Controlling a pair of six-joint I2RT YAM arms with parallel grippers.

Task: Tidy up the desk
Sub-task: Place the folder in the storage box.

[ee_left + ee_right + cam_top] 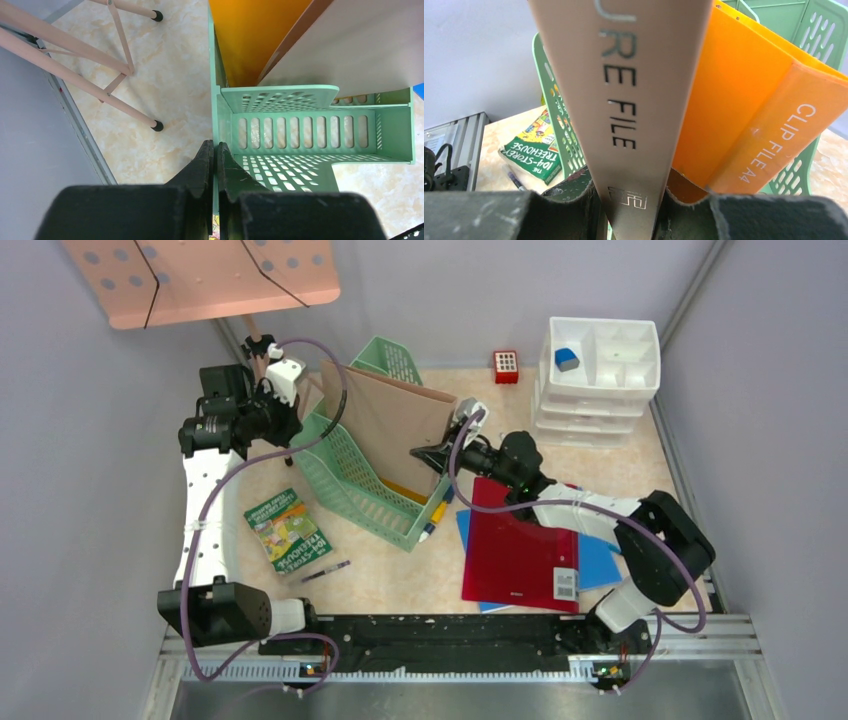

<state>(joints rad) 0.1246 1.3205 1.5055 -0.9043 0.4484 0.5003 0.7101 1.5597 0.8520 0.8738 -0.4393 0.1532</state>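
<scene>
1. Beige marble-patterned desk (400,585), squarish. Grey wall panels (790,440) box it in left, back and right. Black-and-silver rail (450,635) runs along the front edge.
2. Pink perforated stand plate (200,275) overhangs the rear-left corner. Its pink legs (90,65) stand on the desk by the left panel.
3. White plastic drawer organiser (597,365) sits rear right, with a small red block (506,366) just beside it.
4. Bare desk front-centre, between a green paperback book (288,530) with a pen (326,571) near it, and a red folder (515,545) lying on a blue folder (600,562).
5. Green plastic mesh file rack (350,475) lies diagonally, centre-left. An orange clip file (744,100) stands in it.
6. Left claw (215,160) is narrow, pinched on the rack's thin side wall at its rear-left end. Desk directly below.
7. Right claw (631,200) grips the spine of a tan cardboard file (385,425), upright at the rack, just beside the orange file. This claw is above the desk's middle, not touching it.
</scene>
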